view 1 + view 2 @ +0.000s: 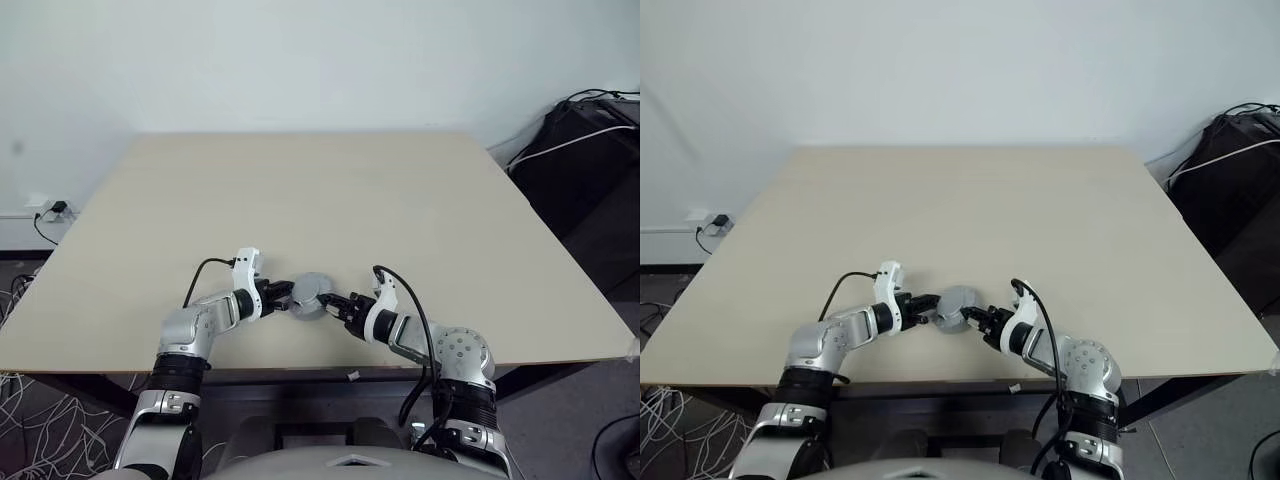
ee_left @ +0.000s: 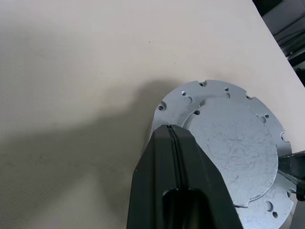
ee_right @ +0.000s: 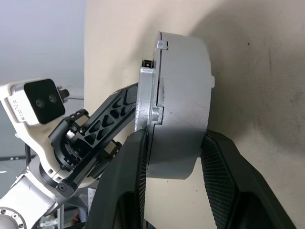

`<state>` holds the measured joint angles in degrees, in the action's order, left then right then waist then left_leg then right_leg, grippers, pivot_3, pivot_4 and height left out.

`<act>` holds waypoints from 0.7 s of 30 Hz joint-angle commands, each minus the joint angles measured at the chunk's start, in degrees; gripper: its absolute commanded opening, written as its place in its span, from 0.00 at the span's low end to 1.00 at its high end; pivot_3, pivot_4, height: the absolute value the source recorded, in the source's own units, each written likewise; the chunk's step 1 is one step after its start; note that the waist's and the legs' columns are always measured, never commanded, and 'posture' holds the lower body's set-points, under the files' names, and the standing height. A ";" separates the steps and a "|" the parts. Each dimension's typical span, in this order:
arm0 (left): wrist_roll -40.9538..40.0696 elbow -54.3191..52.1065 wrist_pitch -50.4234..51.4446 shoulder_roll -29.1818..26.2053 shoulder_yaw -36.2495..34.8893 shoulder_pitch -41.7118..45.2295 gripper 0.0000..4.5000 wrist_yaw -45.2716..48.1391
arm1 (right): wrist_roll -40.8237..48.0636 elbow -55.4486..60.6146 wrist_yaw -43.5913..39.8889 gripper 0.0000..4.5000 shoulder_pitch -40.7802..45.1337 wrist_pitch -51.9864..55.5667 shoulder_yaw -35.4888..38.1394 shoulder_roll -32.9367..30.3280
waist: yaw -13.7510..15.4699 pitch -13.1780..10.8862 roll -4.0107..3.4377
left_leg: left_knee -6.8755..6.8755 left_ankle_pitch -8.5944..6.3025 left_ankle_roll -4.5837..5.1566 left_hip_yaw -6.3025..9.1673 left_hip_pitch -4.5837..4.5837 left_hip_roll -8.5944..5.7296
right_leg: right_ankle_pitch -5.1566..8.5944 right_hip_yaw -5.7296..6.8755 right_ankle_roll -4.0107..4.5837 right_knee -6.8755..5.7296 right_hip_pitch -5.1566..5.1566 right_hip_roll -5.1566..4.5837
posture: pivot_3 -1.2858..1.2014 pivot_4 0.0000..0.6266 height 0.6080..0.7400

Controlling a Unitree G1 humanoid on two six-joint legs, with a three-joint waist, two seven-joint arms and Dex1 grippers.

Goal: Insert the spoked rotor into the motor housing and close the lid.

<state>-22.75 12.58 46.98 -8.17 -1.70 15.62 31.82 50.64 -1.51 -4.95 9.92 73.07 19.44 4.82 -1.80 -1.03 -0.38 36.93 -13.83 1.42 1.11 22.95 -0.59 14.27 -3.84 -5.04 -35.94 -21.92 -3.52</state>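
Observation:
A round grey assembly (image 1: pixel 312 295) is held just above the table (image 1: pixel 300 190) near its front edge, between my two grippers. Its flat silver lid (image 2: pixel 238 148), with small holes around the rim, faces up on the grey drum of the motor housing (image 3: pixel 183 105). My left gripper (image 2: pixel 169 129) is shut, its tip resting on the lid's edge. My right gripper (image 3: pixel 176 138) is shut on the housing, one finger on each side of the drum. The left gripper's fingers (image 3: pixel 114 112) reach the lid from the left. The spoked rotor is hidden.
A black bag with cables (image 1: pixel 590 150) stands off the table's back right corner. A wall socket with a plug (image 1: pixel 55 210) is at the left. The table's front edge (image 1: pixel 300 365) runs just below both wrists.

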 commanded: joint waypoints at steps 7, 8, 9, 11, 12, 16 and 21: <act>-7.08 -13.91 0.02 1.11 -5.59 -5.85 0.00 -0.93 | 2.01 1.39 0.17 0.30 -0.92 -1.70 -0.20 2.68 | -0.32 -0.01 -0.01 | 0.07 -0.02 0.02 0.00 0.63 0.03 | -0.05 -0.01 -0.06 -0.07 -0.64 0.01 | 0.52 0.00 1.00; -8.06 -15.36 -0.06 1.23 -6.52 -6.55 0.00 -1.19 | 2.11 1.28 0.19 0.30 -0.97 -1.88 -0.11 2.58 | -0.30 -0.01 -0.01 | 0.10 -0.02 0.02 0.00 0.73 0.03 | -0.11 -0.01 -0.16 -0.09 -0.65 0.01 | 0.52 0.00 1.00; -9.09 -16.86 -0.16 1.34 -7.50 -7.38 0.00 -1.42 | 2.26 1.20 0.35 0.30 -1.06 -2.09 0.09 2.65 | -0.32 -0.01 -0.01 | 0.10 -0.02 0.02 0.00 0.73 0.03 | -0.17 -0.01 -0.25 -0.08 -0.65 0.00 | 0.52 0.00 1.00; -11.31 -19.51 -0.49 1.74 -9.37 -9.10 0.00 -2.01 | 2.46 1.09 0.42 0.30 -1.24 -2.34 0.26 2.59 | -0.33 -0.02 -0.03 | 0.09 -0.02 0.01 -0.01 0.73 0.03 | -0.16 -0.01 -0.25 -0.08 -0.66 0.00 | 0.52 0.00 1.00; -12.42 -20.62 -0.74 2.10 -10.34 -9.94 0.00 -2.40 | 2.57 1.04 0.47 0.30 -1.29 -2.48 0.34 2.61 | -0.32 -0.02 -0.03 | 0.09 -0.02 0.01 -0.01 0.72 0.03 | -0.14 -0.01 -0.21 -0.07 -0.69 0.01 | 0.52 0.00 1.00; -16.32 -24.54 -4.46 5.69 -13.85 -14.76 0.00 -3.97 | 4.08 1.02 0.48 0.30 -1.03 -3.70 1.52 3.14 | -0.19 -0.03 -0.03 | 0.11 -0.03 0.03 -0.02 0.72 0.01 | -0.02 -0.01 0.00 -0.02 -0.68 -0.03 | 0.52 0.00 1.00; -26.15 -26.66 -1.19 10.73 -15.88 -22.64 0.14 -5.02 | 7.88 2.35 -0.25 0.29 0.19 -5.24 2.63 4.53 | -0.32 -0.06 0.00 | 0.14 -0.04 0.05 -0.05 0.74 0.01 | -0.02 -0.02 0.00 -0.01 -0.69 -0.04 | 0.52 0.00 1.00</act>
<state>-44.29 -11.40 44.77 1.49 -17.02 -6.42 27.27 54.21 -1.80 -3.80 9.24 69.14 22.13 4.91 -2.12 -1.10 -0.39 37.07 -13.87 1.47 1.05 23.69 -0.56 14.25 -3.85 -5.04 -35.96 -22.61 -3.55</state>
